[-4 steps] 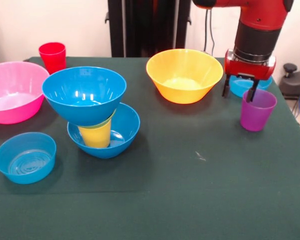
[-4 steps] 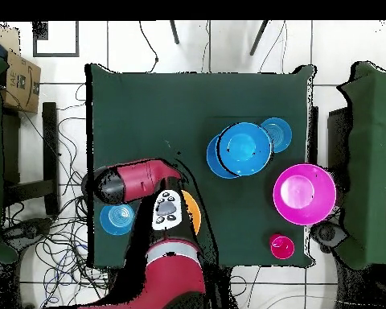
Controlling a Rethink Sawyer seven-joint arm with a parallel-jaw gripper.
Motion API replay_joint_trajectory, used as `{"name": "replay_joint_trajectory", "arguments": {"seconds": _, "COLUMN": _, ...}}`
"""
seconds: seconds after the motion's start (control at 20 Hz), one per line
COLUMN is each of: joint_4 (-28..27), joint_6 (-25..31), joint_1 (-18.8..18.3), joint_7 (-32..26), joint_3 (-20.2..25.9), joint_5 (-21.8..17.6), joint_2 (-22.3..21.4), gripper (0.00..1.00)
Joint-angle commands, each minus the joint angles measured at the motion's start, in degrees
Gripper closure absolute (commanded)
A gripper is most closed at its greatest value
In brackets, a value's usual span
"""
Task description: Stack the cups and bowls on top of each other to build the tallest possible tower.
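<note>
Tower components stand at the counter's left-centre in the front view: a deep blue bowl as base, a yellow cup upright inside it, a sliver of yellow-green rim on the cup, and a second deep blue bowl seated on top, tilted slightly. In the overhead view the stack shows as two overlapping blue discs.

Nearest the camera, at front left, a small light-blue bowl sits alone on the green cloth, just beside the tower's base but apart from it.

Further back at the left edge, the large pink bowl rests upright. At the right, the translucent purple cup stands upright. The end effector hangs directly over the cup's left rim, one finger reaching to rim level; its fingers are spread and hold nothing.

Beyond, the large yellow-orange bowl sits at centre. A second small light-blue bowl lies behind the end effector, partly hidden. The red cup stands upright at the far left corner.
</note>
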Motion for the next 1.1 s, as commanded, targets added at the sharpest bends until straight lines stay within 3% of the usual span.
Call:
{"name": "replay_joint_trajectory", "arguments": {"seconds": 0.05, "joint_4": -0.32, "joint_6": -5.03, "joint_1": 1.91, "joint_7": 3.66, "joint_3": 0.11, "joint_5": -3.19, "joint_2": 4.67, "gripper": 0.0}}
{"name": "replay_joint_trajectory", "arguments": {"seconds": 1.1, "joint_4": -1.43, "joint_6": -3.74, "joint_1": 4.9, "joint_7": 3.74, "joint_3": -1.63, "joint_5": -0.97, "joint_2": 4.62, "gripper": 0.0}}
